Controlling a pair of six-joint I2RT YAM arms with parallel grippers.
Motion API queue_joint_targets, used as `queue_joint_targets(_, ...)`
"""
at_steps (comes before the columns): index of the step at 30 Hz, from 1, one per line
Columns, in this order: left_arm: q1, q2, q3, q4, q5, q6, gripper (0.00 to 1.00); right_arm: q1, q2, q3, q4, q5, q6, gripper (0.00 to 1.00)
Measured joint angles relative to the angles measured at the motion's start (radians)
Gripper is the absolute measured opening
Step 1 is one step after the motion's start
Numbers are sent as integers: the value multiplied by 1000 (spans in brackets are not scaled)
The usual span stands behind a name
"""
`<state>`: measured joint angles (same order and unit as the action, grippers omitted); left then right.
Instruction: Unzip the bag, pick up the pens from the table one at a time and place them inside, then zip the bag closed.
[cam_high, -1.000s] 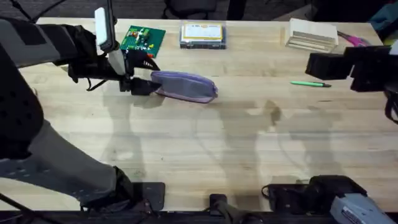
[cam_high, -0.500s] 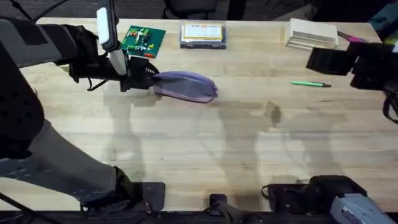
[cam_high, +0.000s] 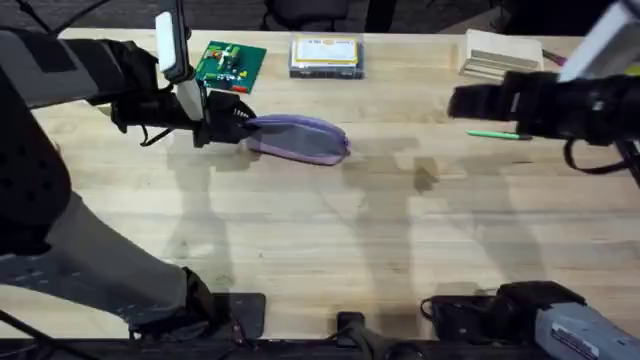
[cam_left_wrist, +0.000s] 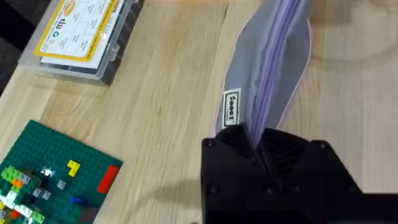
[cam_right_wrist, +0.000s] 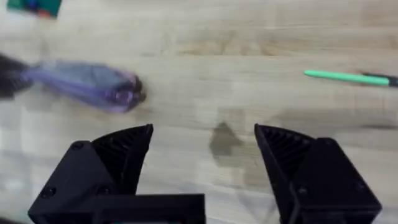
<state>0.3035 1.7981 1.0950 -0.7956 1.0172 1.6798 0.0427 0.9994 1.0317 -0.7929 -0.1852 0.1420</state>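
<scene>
Wooden table (cam_high: 330, 230) | bag (cam_high: 298, 138) zipped | left hand (cam_left_wrist: 258, 146) pinches bag end | right hand (cam_right_wrist: 203, 158) wide apart, empty

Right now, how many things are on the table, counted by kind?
Bag: 1
Green pen: 1
Clear plastic box: 1
Green brick baseplate: 1
Stack of light wooden boards: 1
Pink item at the far right, partly hidden: 1
Total: 6

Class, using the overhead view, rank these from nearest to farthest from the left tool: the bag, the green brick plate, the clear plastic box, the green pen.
1. Bag: gripped by the left tool.
2. Green brick plate: just behind.
3. Clear plastic box: behind, further right.
4. Green pen: far right.
</scene>
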Motion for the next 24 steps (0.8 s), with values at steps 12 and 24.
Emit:
queue_joint_targets(12,0,0,0,3,0,0,42,279,113,0,32,-7,-391,998)
queue_joint_targets(24,0,0,0,4,0,0,42,324,150,0,32,-7,-465,997)
